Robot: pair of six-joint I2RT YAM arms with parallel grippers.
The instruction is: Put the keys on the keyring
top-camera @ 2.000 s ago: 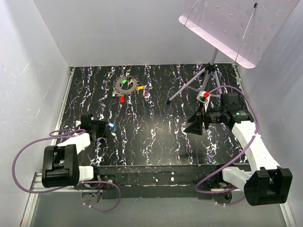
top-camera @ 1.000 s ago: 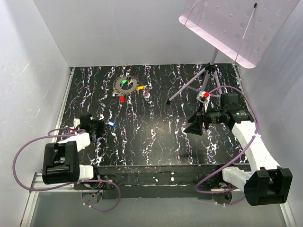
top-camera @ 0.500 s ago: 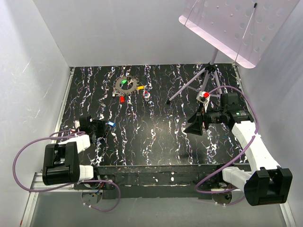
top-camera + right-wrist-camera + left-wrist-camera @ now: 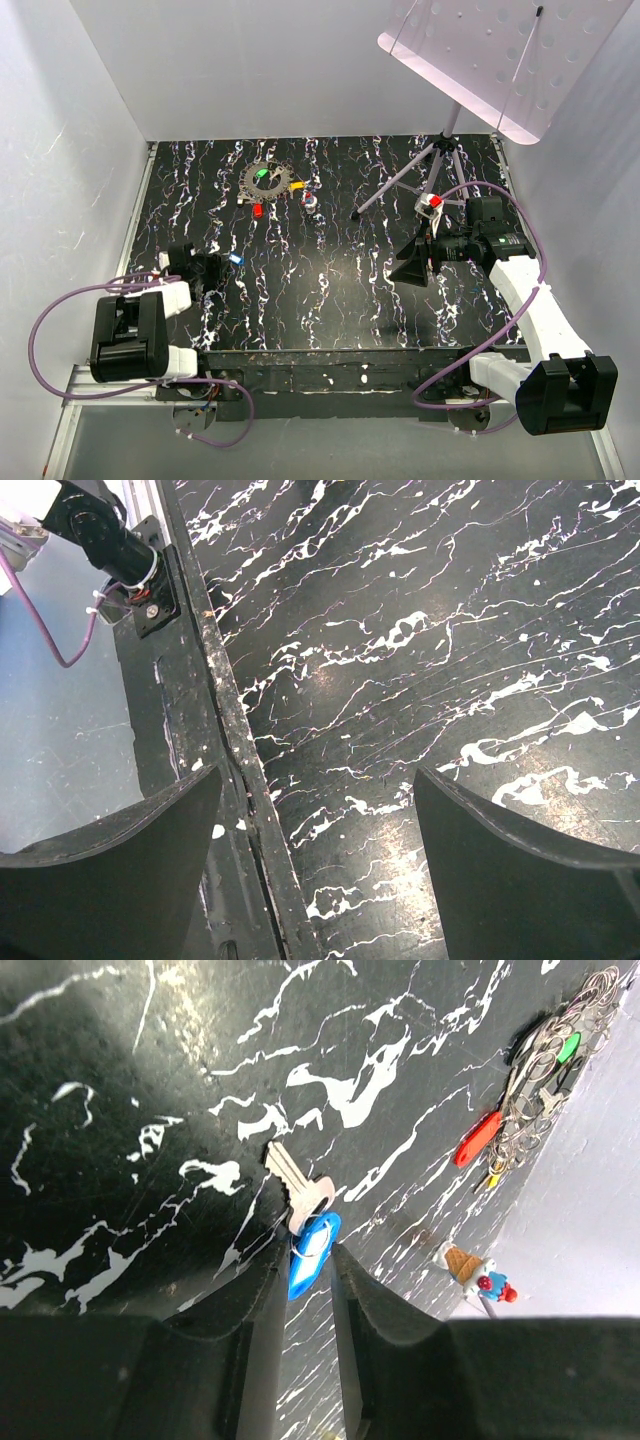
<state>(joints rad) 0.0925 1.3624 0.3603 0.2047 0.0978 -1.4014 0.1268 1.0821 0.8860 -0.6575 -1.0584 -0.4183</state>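
Left wrist view: blue-capped key (image 4: pixel 308 1220), near end of the cap hidden between left fingers (image 4: pixel 255 1340); pinched or merely touched, unclear. Keyring (image 4: pixel 540 1080) cut by top edge. Overhead, its keys (image 4: pixel 262 174) too small to count.

Bare tabletop (image 4: pixel 330 290) lay open near and to the right of the keyring (image 4: pixel 268 178). A red key (image 4: pixel 258 211) and a small toy (image 4: pixel 311 200) crowded its near side. A tripod (image 4: pixel 430 175) stood well right, a wall (image 4: pixel 300 70) close behind. Near-left of it, the left gripper (image 4: pixel 308 1255) straddled a blue key (image 4: pixel 312 1200).
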